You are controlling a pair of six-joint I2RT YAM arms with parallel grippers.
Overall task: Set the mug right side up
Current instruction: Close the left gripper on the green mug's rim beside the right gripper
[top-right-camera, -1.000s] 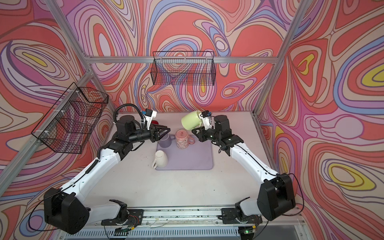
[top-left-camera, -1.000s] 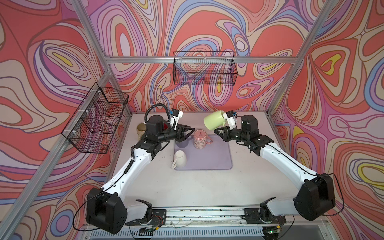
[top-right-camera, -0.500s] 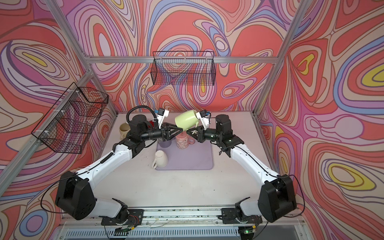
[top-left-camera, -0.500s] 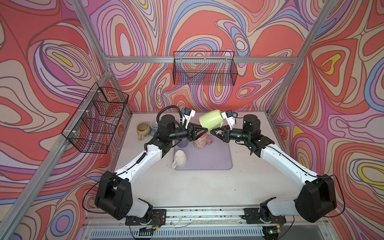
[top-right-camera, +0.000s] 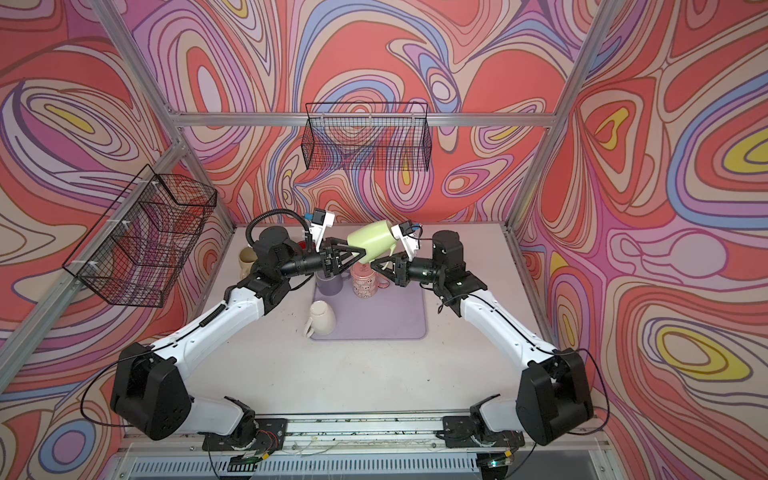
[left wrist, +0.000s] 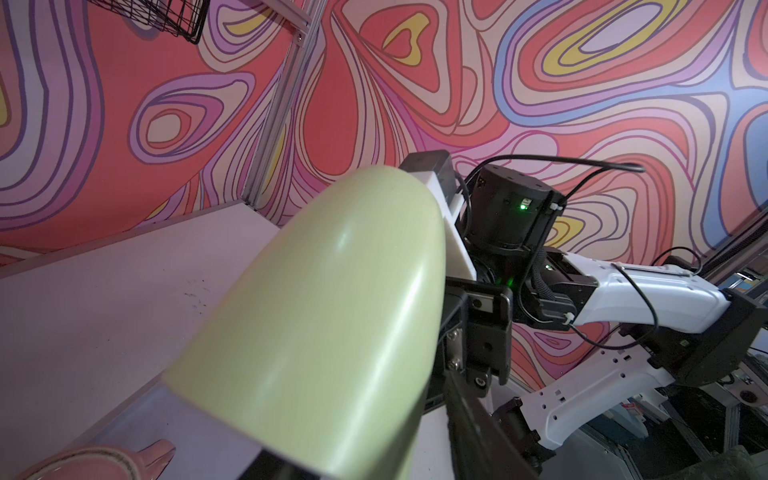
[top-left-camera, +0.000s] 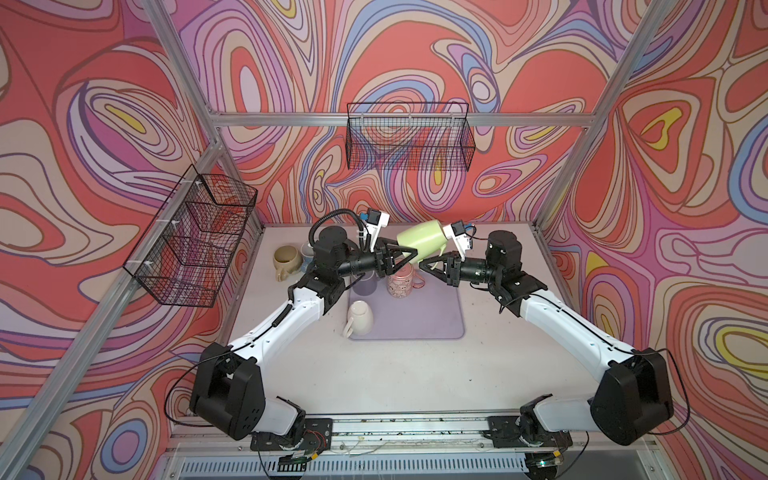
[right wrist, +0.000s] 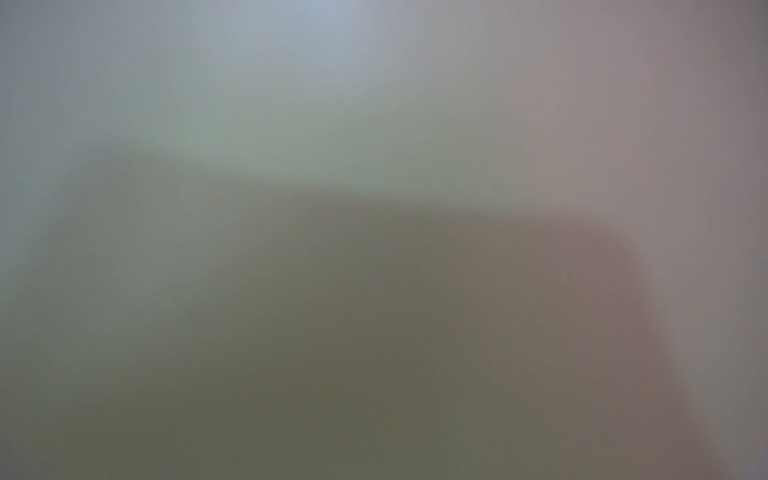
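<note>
A pale green mug (top-left-camera: 422, 241) (top-right-camera: 372, 241) hangs tilted on its side above the back of the purple mat (top-left-camera: 436, 320). My right gripper (top-left-camera: 427, 264) (top-right-camera: 377, 266) comes in from the right and is shut on the mug's handle underneath. The right wrist view is a grey-green blur, blocked by the mug. My left gripper (top-left-camera: 412, 254) (top-right-camera: 362, 253) reaches in from the left. Its jaws stand open around the mug's lower end. In the left wrist view the mug (left wrist: 324, 311) fills the middle, and a gap shows between it and one dark finger (left wrist: 478, 415).
A pink patterned mug (top-left-camera: 400, 282) and a purple cup (top-left-camera: 365, 286) stand on the mat just under both grippers. A white mug (top-left-camera: 359, 318) sits at the mat's left edge. A tan mug (top-left-camera: 286, 259) stands back left. Wire baskets (top-left-camera: 409, 141) (top-left-camera: 195, 237) hang on the walls.
My left arm has swung right, from near the purple cup to the green mug. My right gripper has shifted the mug slightly left and tipped it further over.
</note>
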